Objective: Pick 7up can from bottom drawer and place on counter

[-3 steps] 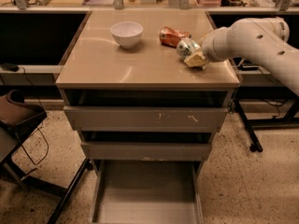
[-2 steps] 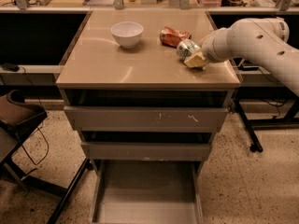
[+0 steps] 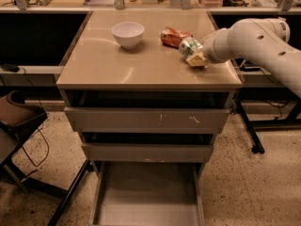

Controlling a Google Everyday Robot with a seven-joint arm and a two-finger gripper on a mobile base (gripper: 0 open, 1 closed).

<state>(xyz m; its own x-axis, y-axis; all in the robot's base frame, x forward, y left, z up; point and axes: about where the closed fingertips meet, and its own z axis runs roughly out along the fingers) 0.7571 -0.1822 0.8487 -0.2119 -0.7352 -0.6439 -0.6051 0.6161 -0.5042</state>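
Note:
The 7up can [image 3: 187, 45], green and silver, is tilted just above the right side of the counter [image 3: 141, 67]. My gripper [image 3: 194, 53] comes in from the right on a white arm and is opening around the can, with a cream fingertip [image 3: 197, 60] below it near the counter top. Whether the can touches the surface I cannot tell. The bottom drawer [image 3: 148, 199] is pulled open at the foot of the cabinet, and its bare floor holds nothing.
An orange-red dented can [image 3: 172, 36] lies just left of the 7up can. A white bowl [image 3: 128, 33] stands at the back middle of the counter. Two upper drawers [image 3: 146, 119] are slightly open. A dark chair [image 3: 19, 121] stands at the left.

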